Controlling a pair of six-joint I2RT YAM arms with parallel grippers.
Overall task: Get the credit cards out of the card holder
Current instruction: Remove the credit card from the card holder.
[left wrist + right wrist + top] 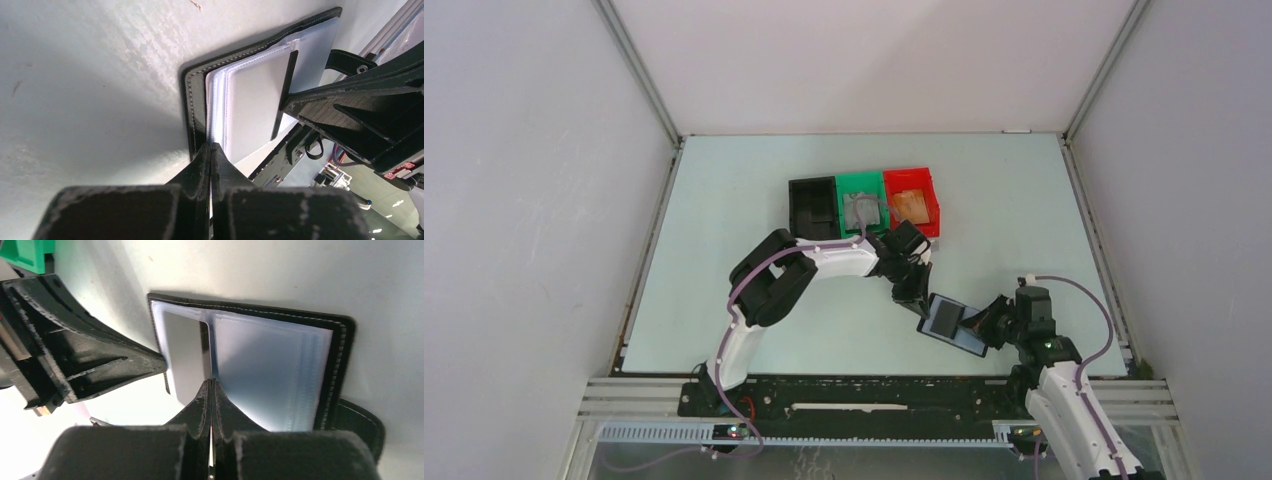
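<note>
The black card holder (969, 342) lies open on the table between my two grippers, its clear sleeves fanned out (270, 365). A grey-silver credit card (182, 355) sits at the sleeves' open end and also shows in the left wrist view (255, 105). My left gripper (918, 303) is shut, its tips (210, 146) pinching the sleeves' edge at the holder's black rim (192, 100). My right gripper (991, 325) is shut (210, 382) on a clear sleeve at the holder's middle. The strap tab (362, 422) sticks out from one edge.
Three small bins stand in a row at the table's middle back: black (814, 207), green (876, 187) holding grey cards (861, 210), and red (929, 190) holding orange-tan cards (911, 205). The left arm (774, 280) reaches across in front of them. White walls enclose the table.
</note>
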